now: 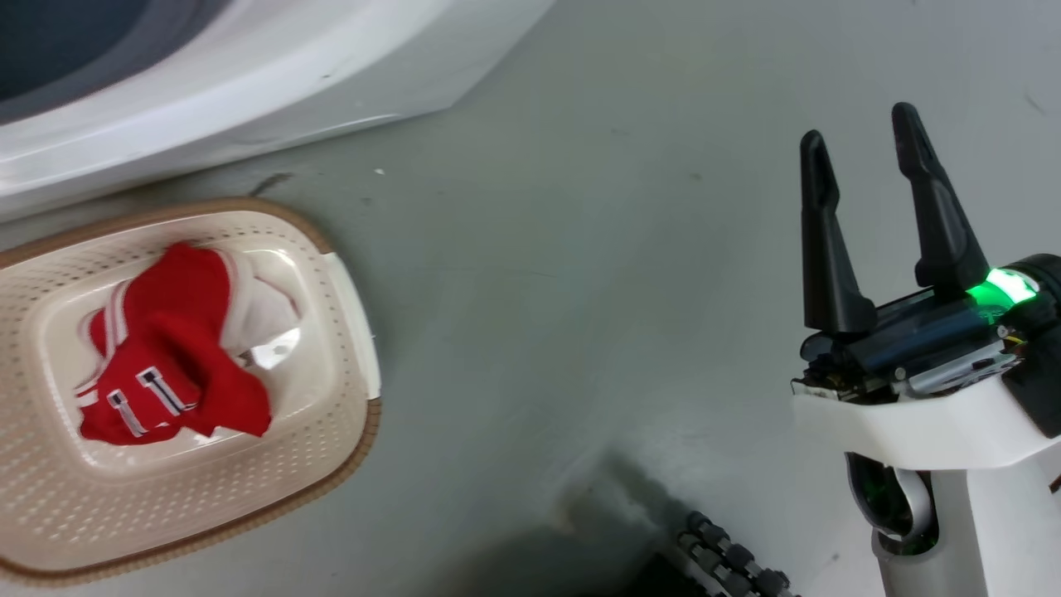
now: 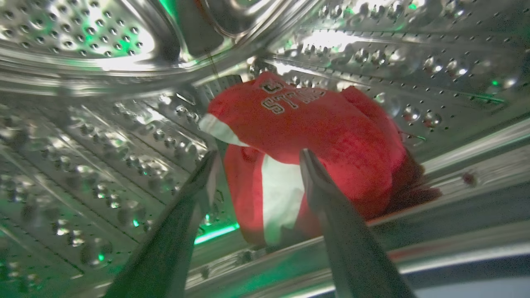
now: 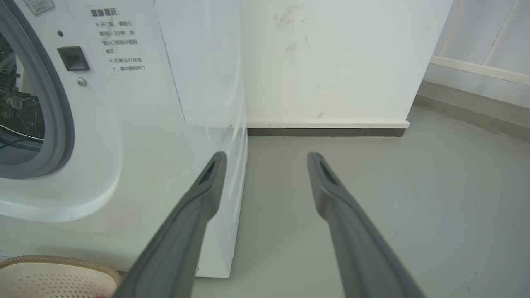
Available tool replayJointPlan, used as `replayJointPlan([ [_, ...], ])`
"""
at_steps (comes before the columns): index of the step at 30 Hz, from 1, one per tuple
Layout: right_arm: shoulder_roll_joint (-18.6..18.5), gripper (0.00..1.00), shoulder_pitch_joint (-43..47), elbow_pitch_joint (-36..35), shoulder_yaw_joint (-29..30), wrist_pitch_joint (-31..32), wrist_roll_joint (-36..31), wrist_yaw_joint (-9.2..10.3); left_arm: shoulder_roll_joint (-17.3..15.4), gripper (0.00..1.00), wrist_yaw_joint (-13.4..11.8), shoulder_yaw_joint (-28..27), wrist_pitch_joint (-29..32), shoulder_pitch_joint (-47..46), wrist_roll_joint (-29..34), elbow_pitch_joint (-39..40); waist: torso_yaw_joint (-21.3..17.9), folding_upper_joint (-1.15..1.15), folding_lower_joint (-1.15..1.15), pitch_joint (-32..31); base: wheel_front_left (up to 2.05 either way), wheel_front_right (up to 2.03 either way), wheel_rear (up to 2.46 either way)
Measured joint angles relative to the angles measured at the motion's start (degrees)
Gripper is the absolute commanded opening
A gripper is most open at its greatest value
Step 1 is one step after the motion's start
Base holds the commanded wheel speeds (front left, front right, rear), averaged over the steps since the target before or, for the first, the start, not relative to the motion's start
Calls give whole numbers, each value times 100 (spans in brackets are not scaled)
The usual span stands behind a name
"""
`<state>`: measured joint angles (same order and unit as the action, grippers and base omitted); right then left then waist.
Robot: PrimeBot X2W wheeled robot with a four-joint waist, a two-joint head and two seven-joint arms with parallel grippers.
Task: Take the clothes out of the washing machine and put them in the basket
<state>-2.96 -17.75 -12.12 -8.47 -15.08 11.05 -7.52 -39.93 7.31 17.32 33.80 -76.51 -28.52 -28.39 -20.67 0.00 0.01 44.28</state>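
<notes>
My left hand (image 2: 258, 154) is released, long dark fingers (image 2: 339, 231) spread inside the shiny perforated steel drum (image 2: 103, 136) of the large white washing machine (image 3: 136, 165), a soft red garment with white lettering (image 2: 314, 124) lying just beyond the tips. My right hand (image 1: 859, 124) hangs released over the grey floor (image 1: 580, 249); a second red, white-striped garment (image 1: 178, 332) lies in the oval cream plastic basket (image 1: 331, 398) beside the machine.
</notes>
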Motion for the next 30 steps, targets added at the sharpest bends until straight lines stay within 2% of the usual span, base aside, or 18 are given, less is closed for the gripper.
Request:
replayJointPlan([
  [5,-1,100,2,-55,-181,0,125,0,46,100,-288,-86,950,-757,-177,-544,-407,0,0,228,0,0,0],
  [10,-2,100,121,-77,-193,0,252,1,53,100,-323,142,1372,-1018,-27,-944,-624,0,0,446,0,0,0],
  [21,0,100,269,-156,-182,0,286,0,-93,100,-116,649,1313,-1313,322,-1629,-637,0,-1,607,0,0,0],
  [22,1,100,270,-159,-168,0,285,0,-85,86,-98,653,1282,-1335,298,-1692,-632,0,-1,613,0,0,0],
  [23,0,100,270,-163,-154,0,238,0,-77,0,-89,668,1239,-1365,297,-1757,-628,0,-1,619,0,0,0],
  [30,1,100,300,-154,-168,0,169,0,-96,0,-26,861,820,-1534,304,-2061,-610,0,-1,641,0,0,0],
])
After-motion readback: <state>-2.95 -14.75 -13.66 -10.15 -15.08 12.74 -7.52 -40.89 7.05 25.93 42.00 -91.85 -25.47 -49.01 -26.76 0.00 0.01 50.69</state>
